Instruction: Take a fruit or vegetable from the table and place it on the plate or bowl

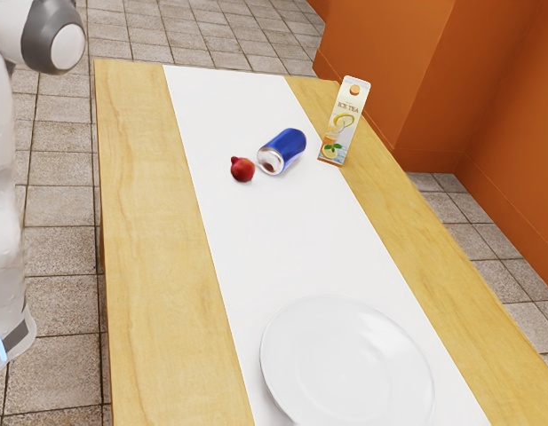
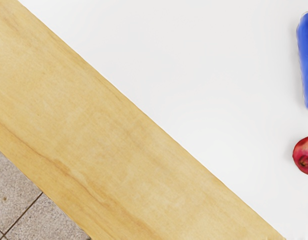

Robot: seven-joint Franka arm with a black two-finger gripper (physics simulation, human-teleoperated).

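A small dark red pomegranate (image 1: 242, 169) lies on the white table runner (image 1: 282, 240), just beside a blue can (image 1: 281, 151) that lies on its side. In the wrist view the pomegranate (image 2: 304, 155) and the blue can (image 2: 307, 60) sit close together at one edge, over the white runner (image 2: 203, 80). A round white plate (image 1: 346, 364) rests at the near end of the runner. At the exterior view's left edge stands the white arm (image 1: 7, 177), well away from the fruit.
An upright ice tea carton (image 1: 345, 121) stands at the runner's far right edge, on the wooden table (image 1: 145, 266). Orange walls rise beyond the table's right side. Tiled floor surrounds the table.
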